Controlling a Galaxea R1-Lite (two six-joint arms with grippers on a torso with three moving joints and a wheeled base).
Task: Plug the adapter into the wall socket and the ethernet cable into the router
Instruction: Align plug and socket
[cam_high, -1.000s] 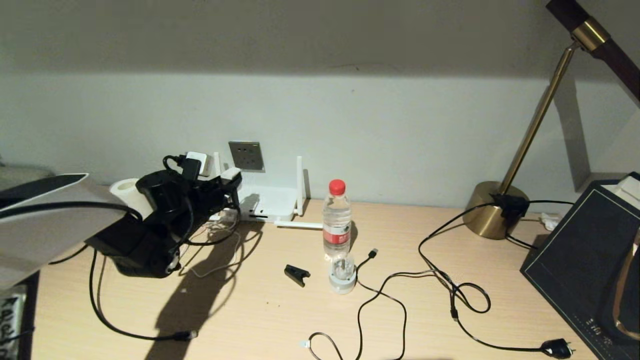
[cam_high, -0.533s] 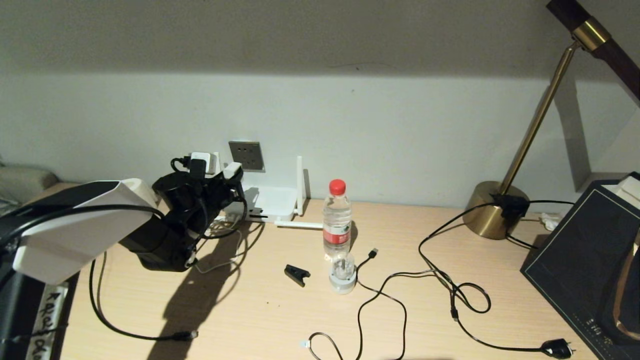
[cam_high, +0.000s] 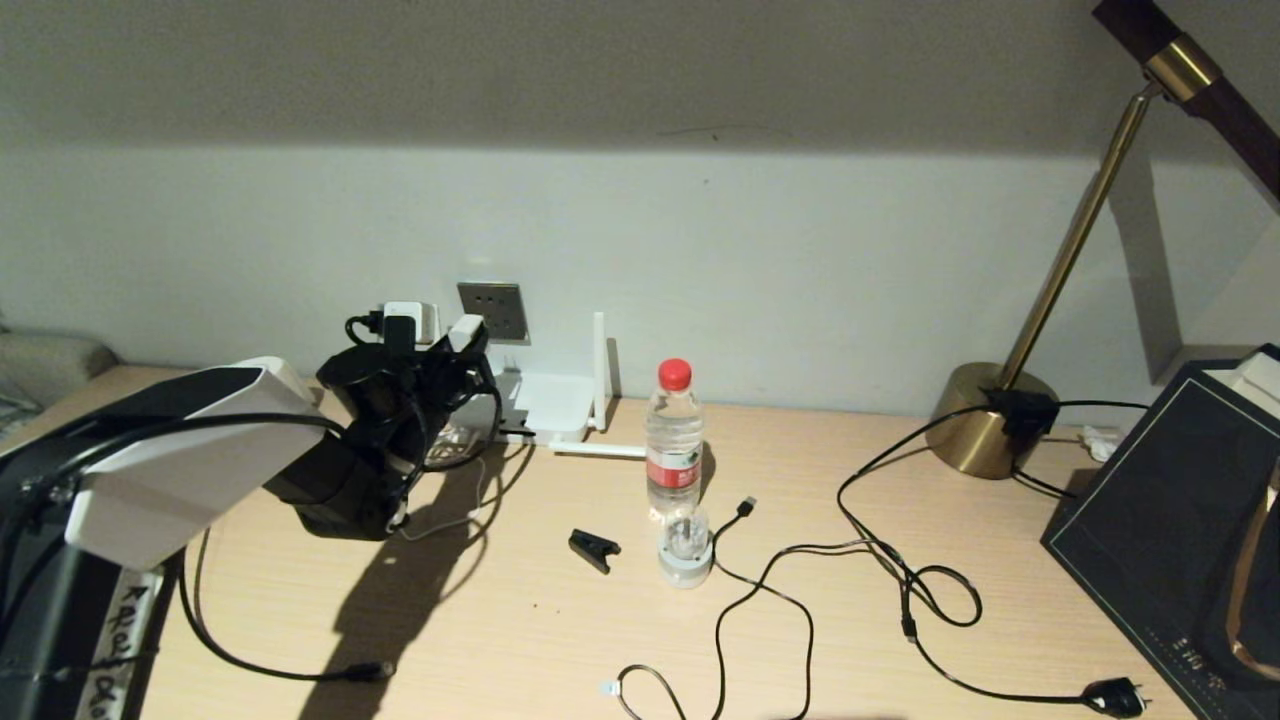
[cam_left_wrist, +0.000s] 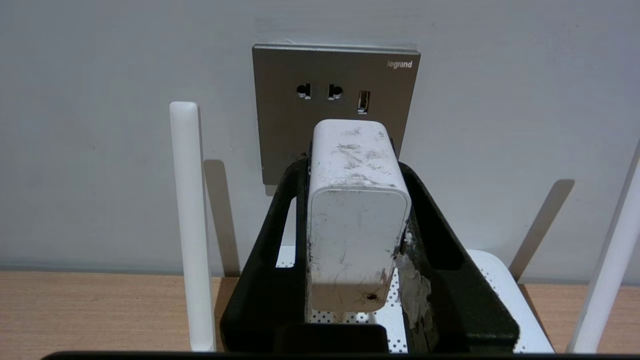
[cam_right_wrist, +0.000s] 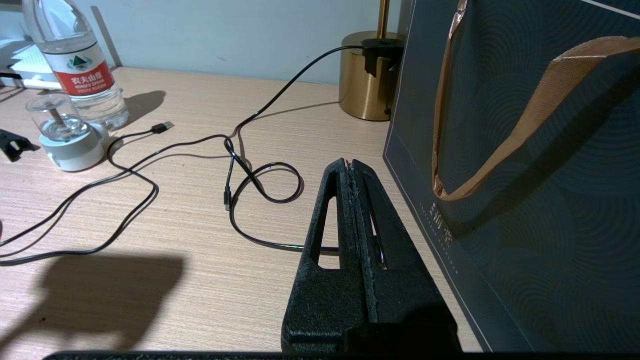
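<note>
My left gripper (cam_high: 445, 358) is shut on the white adapter (cam_left_wrist: 356, 210), holding it by its two sides. Its front end points at the grey wall socket (cam_left_wrist: 280, 135) and covers the plate's lower middle; whether it touches the plate I cannot tell. Below it lies the white router (cam_high: 548, 404), one antenna (cam_left_wrist: 190, 225) upright beside the gripper. The ethernet cable (cam_high: 230, 655) curves over the table's front left, its connector (cam_high: 370, 670) lying loose. My right gripper (cam_right_wrist: 350, 165) is shut and empty, low over the table next to a dark paper bag.
A water bottle (cam_high: 673, 440), a small domed gadget (cam_high: 685, 552) and a black clip (cam_high: 594, 549) stand mid-table. A thin USB cable (cam_high: 765, 590) and the lamp cord with its black plug (cam_high: 1115, 695) trail across the right. Brass lamp base (cam_high: 990, 420) and dark bag (cam_high: 1160, 520) sit far right.
My left arm has moved forward and to the right, carrying the adapter closer to the wall socket. The right arm has stayed still.
</note>
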